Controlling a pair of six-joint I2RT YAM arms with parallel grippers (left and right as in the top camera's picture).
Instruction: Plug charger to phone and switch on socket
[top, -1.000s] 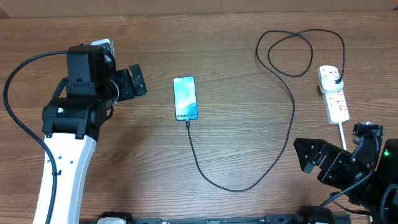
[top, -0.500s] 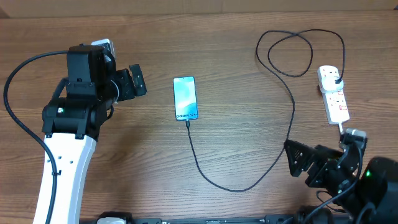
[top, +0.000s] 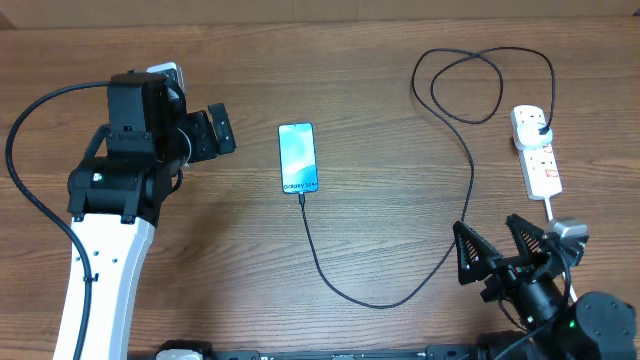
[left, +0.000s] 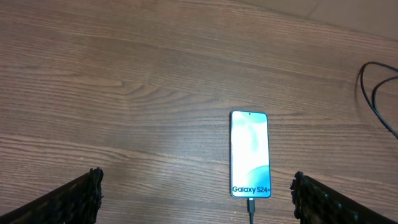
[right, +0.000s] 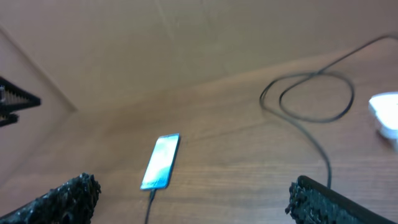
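At the left, the black left gripper (top: 226, 128) is held above the brown wooden table (top: 360, 60), its fingers spread wide with nothing between them. To its right, the small flat rectangular blue-screened phone (top: 298, 157) is laid near the table's middle, and the connector tip of the long thin black charger cable (top: 380, 304) is seen at its lower edge. The cable is looped rightward to its white plug, seated in the white elongated power strip (top: 540, 170) near the right edge. Below the strip, the black right gripper (top: 488, 238) is held wide open and empty.

A brown wood-grain table (top: 230, 260) meets a plain tan panel (right: 186, 37) along its far edge.
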